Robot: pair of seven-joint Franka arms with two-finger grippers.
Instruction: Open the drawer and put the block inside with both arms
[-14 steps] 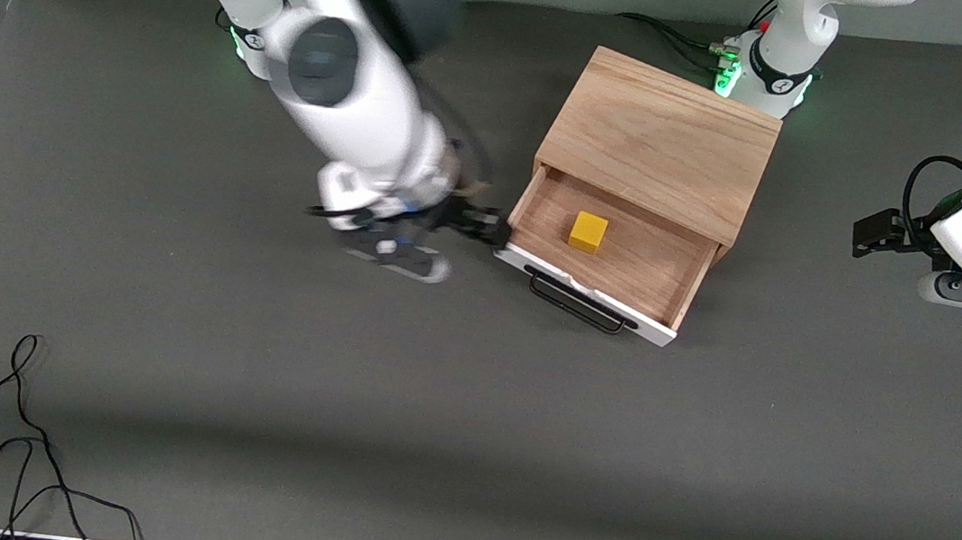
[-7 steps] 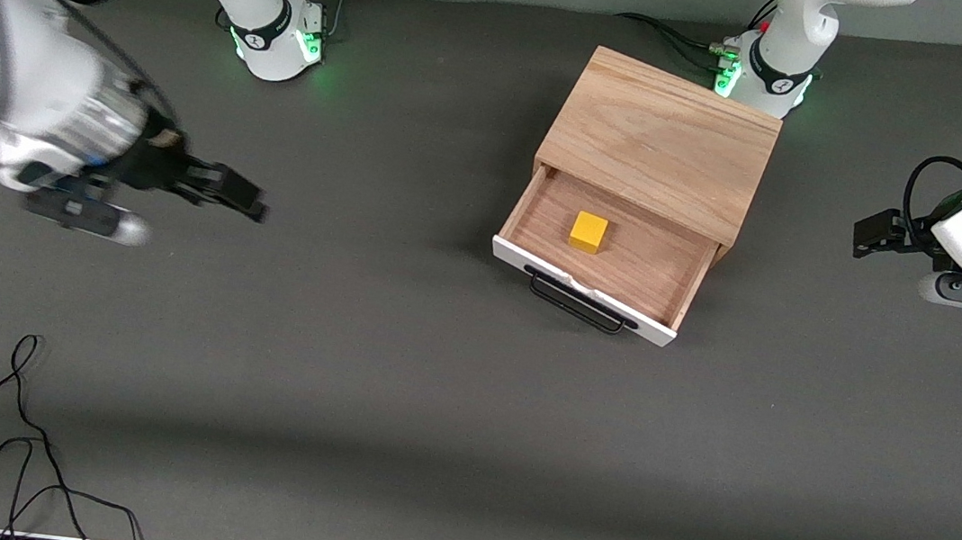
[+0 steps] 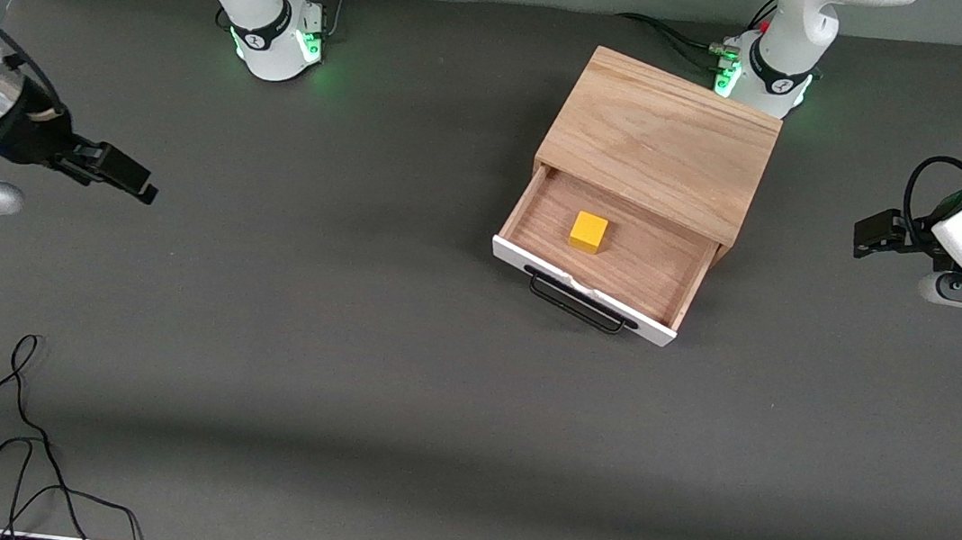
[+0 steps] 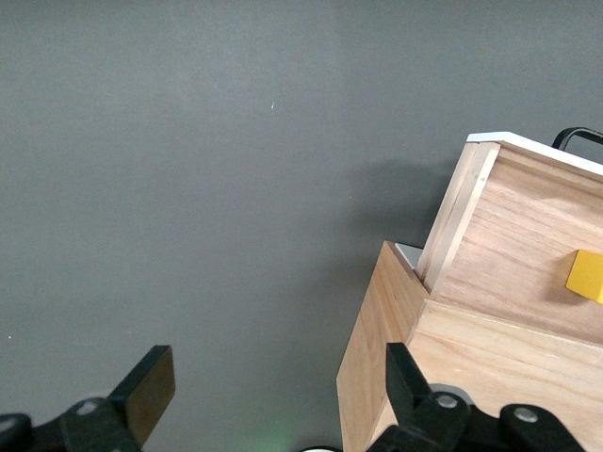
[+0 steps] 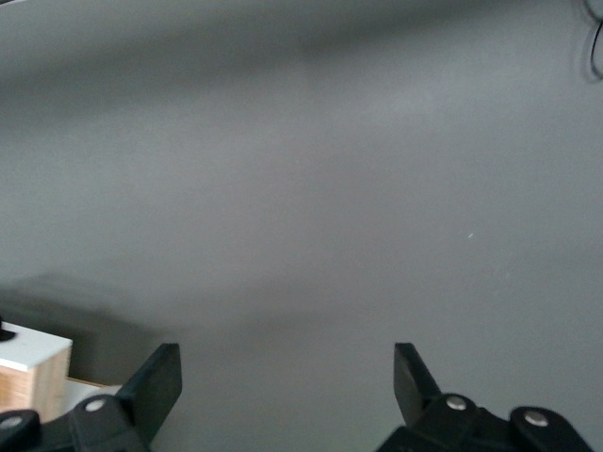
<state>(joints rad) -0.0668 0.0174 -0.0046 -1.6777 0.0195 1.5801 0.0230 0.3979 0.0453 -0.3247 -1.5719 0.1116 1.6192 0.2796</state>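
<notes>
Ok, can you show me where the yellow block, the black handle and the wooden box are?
yellow block [image 3: 589,231]: front view, on its top face.
black handle [image 3: 576,308]: front view, on the middle of the wire bar.
wooden box [image 3: 661,140]: front view, on its bare top panel.

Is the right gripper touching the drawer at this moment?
Apart. The front view shows the right gripper, open, over bare table toward the right arm's end, with a wide stretch of table between it and the drawer.
</notes>
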